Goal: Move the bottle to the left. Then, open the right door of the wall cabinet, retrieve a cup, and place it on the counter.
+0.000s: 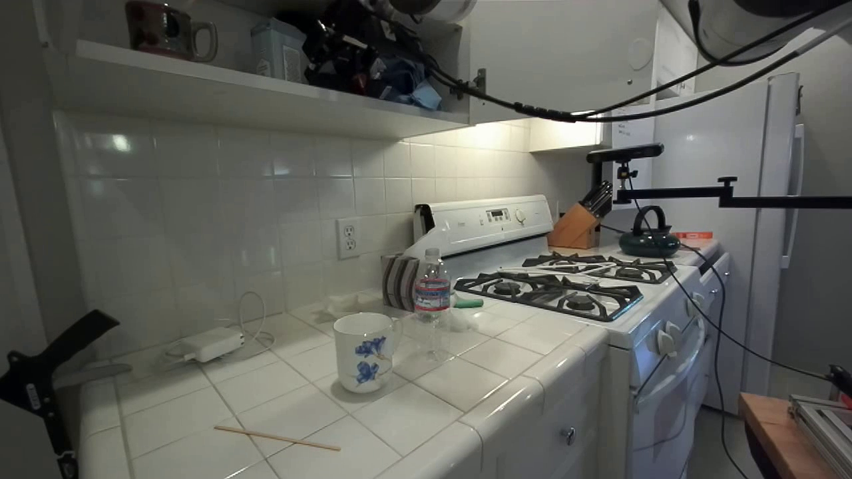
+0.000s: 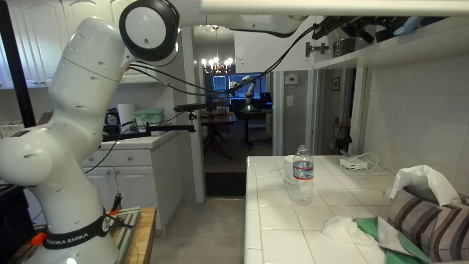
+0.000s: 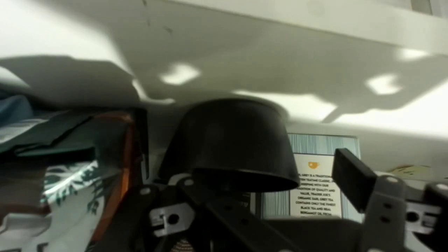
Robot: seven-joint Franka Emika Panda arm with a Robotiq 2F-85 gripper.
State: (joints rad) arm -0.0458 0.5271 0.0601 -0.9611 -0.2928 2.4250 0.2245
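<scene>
Wrist view: gripper (image 3: 269,176) released, jaws standing wide apart. The cup (image 3: 231,143), black and low, sits directly ahead, partly between the fingers, wide rim toward them. One finger overlaps that rim in the picture; contact cannot be told, nor whether the cup is upright or inverted. Past the cup, ahead of the gripper's other finger: a tea tin (image 3: 316,182) with printed label. Crowding the cup on its opposite side: a dark package (image 3: 73,175).

Around the gripper: the wall cabinet (image 1: 200,80), its right door (image 1: 566,53) open. Farther along the shelf: a brown mug (image 1: 163,30).

Below the gripper, on the tiled surface (image 1: 413,419): the bottle (image 1: 432,299), upright, just beside a white mug (image 1: 363,352) with blue flowers. Also down there: a striped tissue box (image 1: 399,283) and, near the wall, a white adapter (image 1: 213,342).
</scene>
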